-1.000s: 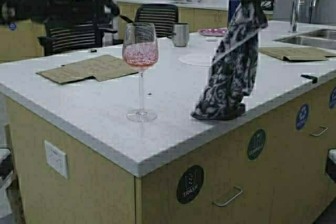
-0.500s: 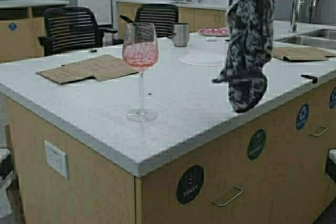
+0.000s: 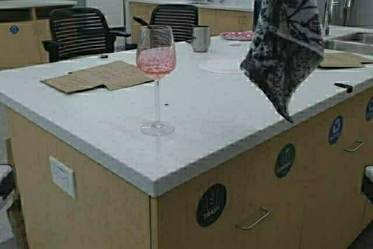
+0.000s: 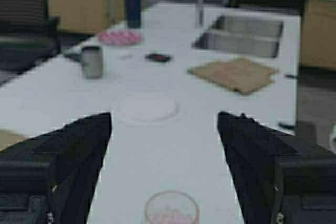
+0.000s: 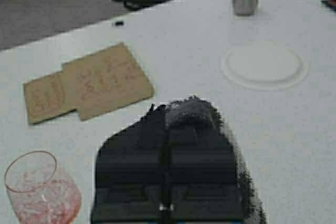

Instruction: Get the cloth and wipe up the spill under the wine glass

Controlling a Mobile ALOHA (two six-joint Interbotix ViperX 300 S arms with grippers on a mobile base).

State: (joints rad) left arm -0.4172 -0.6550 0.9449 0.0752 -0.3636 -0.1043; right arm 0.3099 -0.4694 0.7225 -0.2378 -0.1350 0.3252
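Note:
The wine glass (image 3: 156, 80) stands upright on the white counter (image 3: 105, 121), its bowl speckled pinkish-red. The dark floral cloth (image 3: 287, 39) hangs free above the counter's right part, its lowest corner clear of the surface. My right gripper (image 5: 168, 116) is shut on the cloth (image 5: 193, 113) and sits above the top edge of the high view. The glass also shows in the right wrist view (image 5: 42, 192). My left gripper (image 4: 164, 116) is open and empty, high above the glass rim (image 4: 171, 211). I cannot make out a spill around the glass foot.
Brown cardboard sheets lie at the left (image 3: 99, 77) and right (image 3: 341, 59). A steel mug (image 3: 200, 38), a white round disc (image 3: 220, 65) and a pink plate (image 3: 236, 35) sit farther back. A sink (image 3: 349, 42) is at the right, and chairs (image 3: 78, 33) stand behind the counter.
The cloth's lower end rested on the counter one second ago; it has been lifted clear and now hangs and swings. Both arms have risen out of the high view.

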